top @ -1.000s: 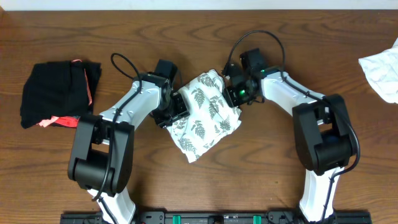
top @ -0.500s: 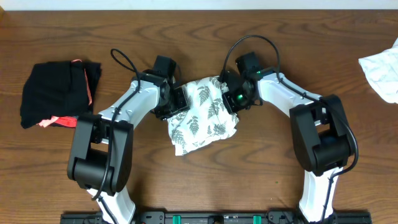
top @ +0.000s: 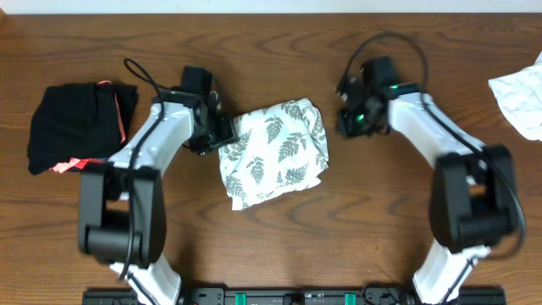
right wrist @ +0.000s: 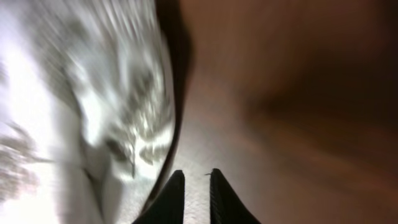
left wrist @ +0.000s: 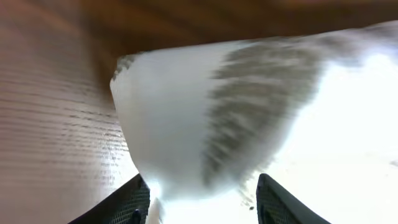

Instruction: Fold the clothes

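At nine o'clock on the worktop (top: 254,254) the black bundle (top: 80,127) lies well apart from my work, so I leave it alone. Next along, the left jaws stand wide apart at the nine o'clock edge of the dress (top: 273,152). The wrist view shows a fold of it just ahead of the fingers (left wrist: 134,202). I cannot tell whether it touches them, but nothing is pinched.

I judge the fold nearly done, so the job now is a clean let-go. I would keep those jaws wide and draw straight back toward nine o'clock, low and slow, so the thin cloth isn't dragged open.

The dress lies mid-worktop, a little toward twelve o'clock. It is a compact, lumpy, slightly skewed packet, white with grey-green fern leaves, one corner poking toward seven o'clock. The right jaws sit off its three o'clock side, apart from it and almost closed on nothing. At two o'clock a plain white cloth (top: 518,100) rests at the edge.
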{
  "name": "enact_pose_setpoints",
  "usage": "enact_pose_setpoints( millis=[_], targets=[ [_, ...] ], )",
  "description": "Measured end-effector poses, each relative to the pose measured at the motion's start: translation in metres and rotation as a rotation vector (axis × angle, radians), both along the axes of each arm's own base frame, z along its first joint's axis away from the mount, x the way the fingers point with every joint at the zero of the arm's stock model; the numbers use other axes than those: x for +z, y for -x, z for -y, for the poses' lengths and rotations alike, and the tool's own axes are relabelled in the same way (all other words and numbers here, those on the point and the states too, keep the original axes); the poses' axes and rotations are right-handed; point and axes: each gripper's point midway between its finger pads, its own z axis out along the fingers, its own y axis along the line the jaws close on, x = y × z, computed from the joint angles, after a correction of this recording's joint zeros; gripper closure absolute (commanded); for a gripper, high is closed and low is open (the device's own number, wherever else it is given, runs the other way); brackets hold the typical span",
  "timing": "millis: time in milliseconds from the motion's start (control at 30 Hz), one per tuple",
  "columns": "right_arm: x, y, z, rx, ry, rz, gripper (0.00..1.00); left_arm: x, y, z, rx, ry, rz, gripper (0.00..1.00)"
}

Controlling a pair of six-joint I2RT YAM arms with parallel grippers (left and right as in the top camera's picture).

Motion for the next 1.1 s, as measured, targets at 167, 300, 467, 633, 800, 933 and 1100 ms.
enact_pose_setpoints(
  millis=[167,300,467,633,800,933,1100],
  targets=[
    [0.070,-0.033,-0.004,0.022,-0.020,0.282,0.89,0.072,0.008,0.014,-0.019,0.036,0.144,0.45],
    [0.078,-0.047,-0.016,0.071,-0.029,0.368,0.92,0.097,0.028,0.037,-0.048,0.064,0.152,0.44],
    [0.065,-0.067,-0.038,0.123,-0.048,0.441,0.93,0.079,0.048,0.068,-0.082,0.067,0.076,0.44],
    [0.033,-0.076,-0.064,0.182,-0.096,0.442,0.93,0.050,0.068,0.085,-0.071,0.037,-0.024,0.44],
    [-0.007,-0.068,-0.085,0.234,-0.123,0.375,0.92,0.027,0.080,0.091,-0.037,0.006,-0.103,0.45],
    [-0.031,-0.058,-0.099,0.268,-0.136,0.325,0.91,0.010,0.086,0.096,-0.028,-0.015,-0.155,0.44],
    [-0.048,-0.041,-0.099,0.279,-0.133,0.232,0.91,-0.011,0.089,0.095,-0.015,-0.057,-0.207,0.44]
  ],
)
